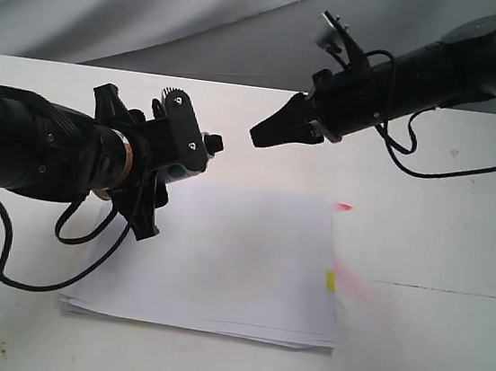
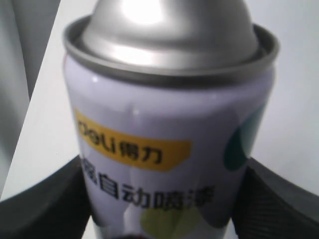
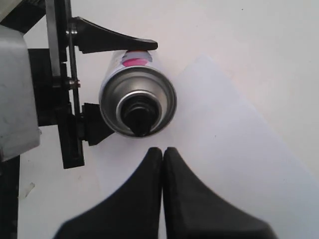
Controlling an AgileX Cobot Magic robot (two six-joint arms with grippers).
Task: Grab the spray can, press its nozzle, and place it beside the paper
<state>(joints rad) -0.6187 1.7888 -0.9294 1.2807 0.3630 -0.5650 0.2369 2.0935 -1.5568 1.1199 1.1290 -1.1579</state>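
Two claws are at work here. Your left claw is clamped around the spray can and holds it on its side in the air, over the far left part of the paper, with the nozzle facing the other arm. Your right claw has its fingers pressed together with nothing between them. Its tips are just short of the nozzle and not touching it.

I judge that the pick-up is done and the pressing step is in hand. Next, bring the closed tips squarely onto the black button and push along the can's length. Your left grip must hold firm so the can does not slide back. The can is not yet set on the tabletop beside the paper.
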